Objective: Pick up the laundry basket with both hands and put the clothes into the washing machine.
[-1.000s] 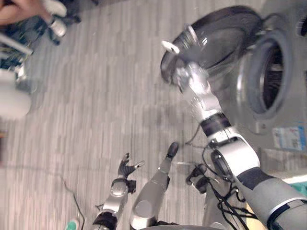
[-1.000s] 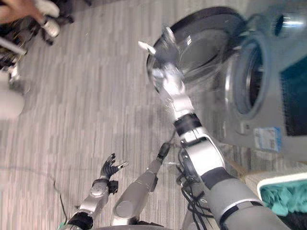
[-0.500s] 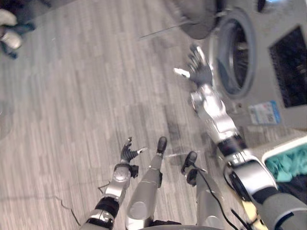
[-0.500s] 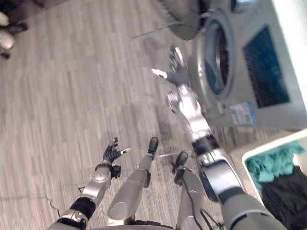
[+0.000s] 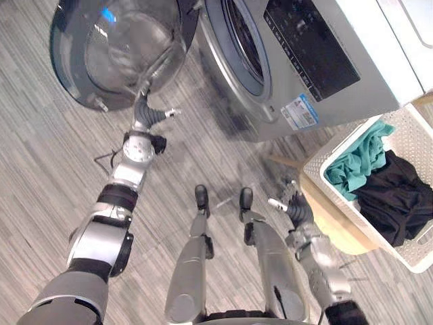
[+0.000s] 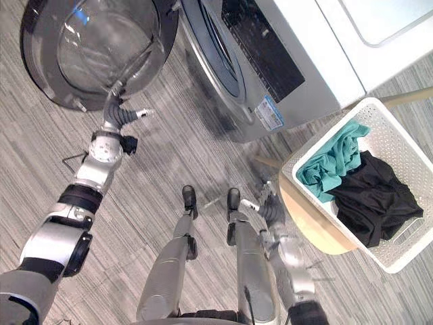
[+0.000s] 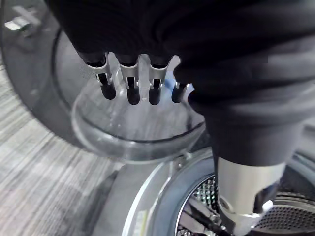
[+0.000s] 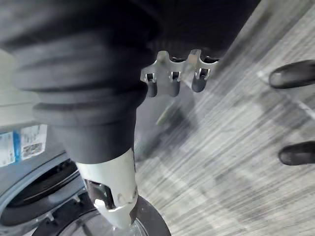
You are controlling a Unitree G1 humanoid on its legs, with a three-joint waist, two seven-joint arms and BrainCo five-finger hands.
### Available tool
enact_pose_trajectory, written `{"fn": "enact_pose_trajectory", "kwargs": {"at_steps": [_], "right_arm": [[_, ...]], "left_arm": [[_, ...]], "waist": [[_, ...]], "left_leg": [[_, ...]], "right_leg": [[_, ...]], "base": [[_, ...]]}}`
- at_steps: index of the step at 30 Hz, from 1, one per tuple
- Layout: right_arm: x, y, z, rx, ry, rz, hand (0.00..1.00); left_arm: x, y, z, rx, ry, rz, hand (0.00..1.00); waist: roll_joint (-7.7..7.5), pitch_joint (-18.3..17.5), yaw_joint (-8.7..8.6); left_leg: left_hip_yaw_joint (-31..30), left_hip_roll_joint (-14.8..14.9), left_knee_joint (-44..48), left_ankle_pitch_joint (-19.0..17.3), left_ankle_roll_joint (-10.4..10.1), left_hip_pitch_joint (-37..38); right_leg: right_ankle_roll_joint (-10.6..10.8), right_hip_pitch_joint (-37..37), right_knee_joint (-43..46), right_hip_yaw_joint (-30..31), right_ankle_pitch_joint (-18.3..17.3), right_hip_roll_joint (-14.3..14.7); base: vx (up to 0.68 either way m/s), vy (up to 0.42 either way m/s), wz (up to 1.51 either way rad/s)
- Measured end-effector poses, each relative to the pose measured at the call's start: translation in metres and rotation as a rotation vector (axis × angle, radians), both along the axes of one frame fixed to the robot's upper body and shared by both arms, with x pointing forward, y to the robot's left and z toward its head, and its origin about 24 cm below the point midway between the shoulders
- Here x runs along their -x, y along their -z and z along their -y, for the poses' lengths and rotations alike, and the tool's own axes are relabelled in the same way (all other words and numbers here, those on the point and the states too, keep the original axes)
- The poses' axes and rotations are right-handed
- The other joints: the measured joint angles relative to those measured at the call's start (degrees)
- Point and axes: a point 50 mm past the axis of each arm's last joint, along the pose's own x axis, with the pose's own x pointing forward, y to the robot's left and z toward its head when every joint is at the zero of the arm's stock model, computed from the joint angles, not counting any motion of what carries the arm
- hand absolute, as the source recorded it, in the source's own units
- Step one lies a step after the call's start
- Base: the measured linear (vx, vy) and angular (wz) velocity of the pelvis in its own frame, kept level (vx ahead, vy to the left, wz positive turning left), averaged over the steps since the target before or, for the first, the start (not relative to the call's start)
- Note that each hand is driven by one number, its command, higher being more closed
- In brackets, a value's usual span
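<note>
My left hand [image 5: 144,114], fingers apart, hangs at the washing machine's [image 5: 338,40] open door [image 5: 118,47]. My right hand [image 5: 295,207], also spread and empty, is near the laundry basket [image 5: 414,128], which holds the clothes [image 5: 355,159] on a tan stand [image 5: 331,220].

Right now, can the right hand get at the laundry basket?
Probably yes: the right hand hangs open close beside the laundry basket, with nothing I can see in between. The left hand is up by the washer door.
</note>
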Motion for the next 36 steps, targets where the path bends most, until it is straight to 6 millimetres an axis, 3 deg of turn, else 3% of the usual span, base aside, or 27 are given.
{"fn": "enact_pose_trajectory", "kwargs": {"at_steps": [4, 5, 7, 13, 17, 22, 23, 24, 25, 28, 29, 31, 32, 34, 36], "right_arm": [[0.009, -0.016, -0.003, -0.044, 0.031, 0.087, 0.00], [0.011, -0.022, -0.003, -0.048, 0.041, 0.124, 0.00], [0.011, -0.029, -0.003, -0.052, 0.046, 0.159, 0.00], [0.030, -0.020, 0.010, -0.043, 0.112, 0.112, 0.00], [0.032, -0.019, 0.012, -0.048, 0.129, 0.105, 0.00], [0.031, -0.019, 0.011, -0.021, 0.153, 0.100, 0.00], [0.030, -0.018, 0.012, 0.018, 0.169, 0.093, 0.00], [0.030, -0.018, 0.012, 0.030, 0.178, 0.090, 0.00], [0.029, -0.013, 0.016, 0.061, 0.201, 0.068, 0.00], [0.032, 0.008, 0.024, 0.117, 0.254, -0.044, 0.00], [0.038, 0.027, 0.031, 0.153, 0.279, -0.140, 0.00], [0.050, 0.053, 0.039, 0.197, 0.302, -0.274, 0.00], [0.052, 0.056, 0.041, 0.203, 0.305, -0.290, 0.00], [0.072, 0.084, 0.052, 0.248, 0.341, -0.461, 0.00], [0.080, 0.095, 0.057, 0.263, 0.357, -0.524, 0.00]], "left_arm": [[0.000, -0.013, -0.002, 0.004, -0.026, 0.054, 0.00], [0.002, -0.006, 0.005, 0.010, -0.017, 0.052, 0.00], [0.002, -0.004, 0.000, 0.024, -0.041, 0.044, 0.00], [0.006, -0.010, -0.029, 0.123, -0.172, 0.061, 0.00], [0.010, 0.000, -0.040, 0.151, -0.223, 0.043, 0.00], [0.025, 0.059, -0.025, 0.202, -0.209, -0.079, 0.00], [0.037, 0.088, -0.014, 0.236, -0.194, -0.140, 0.00], [0.044, 0.100, -0.010, 0.251, -0.188, -0.164, 0.00], [0.063, 0.136, 0.003, 0.299, -0.181, -0.251, 0.00], [0.108, 0.197, 0.014, 0.361, -0.211, -0.431, 0.00], [0.140, 0.228, 0.014, 0.382, -0.249, -0.540, 0.00], [0.175, 0.255, 0.010, 0.393, -0.283, -0.651, 0.00], [0.182, 0.259, 0.009, 0.393, -0.291, -0.670, 0.00], [0.223, 0.286, 0.000, 0.428, -0.343, -0.804, 0.00], [0.245, 0.300, -0.007, 0.457, -0.384, -0.884, 0.00]], "waist": [[-0.59, 0.33, -0.05], [-0.82, 0.42, 0.20], [-1.76, 0.93, 0.49], [-2.39, 1.10, 1.38], [-2.46, 1.06, 1.47], [-2.58, 0.96, 2.31], [-2.86, 0.47, 2.54], [-2.91, 0.17, 2.58], [-2.97, -1.18, 3.00], [-2.95, -4.96, 3.08], [-2.77, -7.61, 3.06], [-2.45, -11.39, 3.19], [-2.35, -11.83, 3.24], [-1.34, -14.84, 3.61], [-0.72, -16.52, 3.62]], "left_leg": [[3.82, 0.29, 0.03, -0.70, 0.96, -0.09], [5.83, 0.39, 0.77, -1.23, 1.65, -0.08], [8.05, 0.81, 1.93, -2.44, 2.60, -0.26], [10.10, 1.44, 2.38, -3.01, 3.03, -0.90], [9.98, 1.46, 3.38, -3.19, 2.97, -0.35], [10.21, 1.64, 6.19, -5.83, 3.15, 2.98], [10.42, 1.45, 7.44, -6.92, 3.28, 4.14], [10.52, 1.41, 7.97, -7.51, 3.29, 4.59], [10.88, 1.30, 8.47, -8.75, 3.31, 6.02], [10.58, 0.85, 7.89, -9.34, 3.14, 8.82], [9.82, 0.58, 7.03, -9.19, 2.98, 10.86], [9.16, 0.41, 5.67, -9.07, 2.81, 12.71], [8.96, 0.38, 5.48, -9.04, 2.77, 13.06], [8.19, -0.05, 3.47, -9.05, 2.75, 17.45], [8.27, -0.17, 2.36, -9.05, 2.74, 19.88]], "right_leg": [[0.03, -0.54, -0.01, 0.89, 0.04, 0.23], [0.17, -0.50, -0.01, 1.48, 0.14, 0.29], [0.45, -0.54, -0.33, 2.63, 0.58, 0.75], [0.87, -0.17, -3.15, 3.43, 2.40, 1.31], [0.89, 1.28, -3.19, 2.38, 2.38, 0.98], [1.48, 5.77, -2.73, 2.09, 1.34, 0.60], [1.54, 7.07, -1.90, 2.04, 0.40, 0.11], [1.54, 7.70, -1.79, 2.03, -0.06, -0.02], [1.56, 9.32, -1.74, 2.01, -0.87, -0.25], [1.75, 12.07, -1.88, 1.68, -2.28, -0.56], [1.93, 14.10, -2.18, 1.01, -2.66, -0.75], [2.15, 16.35, -3.88, 0.46, -2.79, -0.61], [2.15, 16.89, -4.19, 0.35, -2.79, -0.59], [2.29, 21.97, -7.03, -0.26, -2.72, -0.44], [2.96, 24.55, -8.69, -0.03, -2.29, -0.21]], "base": [[0.04, 0.000, -0.18], [0.01, 0.012, -0.23], [-0.02, 0.009, -0.31], [-0.02, 0.013, -0.15], [0.02, 0.011, 0.13], [0.00, 0.001, 0.03], [0.00, 0.000, 0.00], [0.00, 0.000, 0.00], [0.04, 0.016, -0.02], [0.11, 0.012, 0.09], [0.13, -0.001, 0.18], [0.14, -0.005, 0.17], [0.17, -0.002, 0.21], [0.14, 0.014, 0.14], [0.08, 0.030, -0.04]]}}
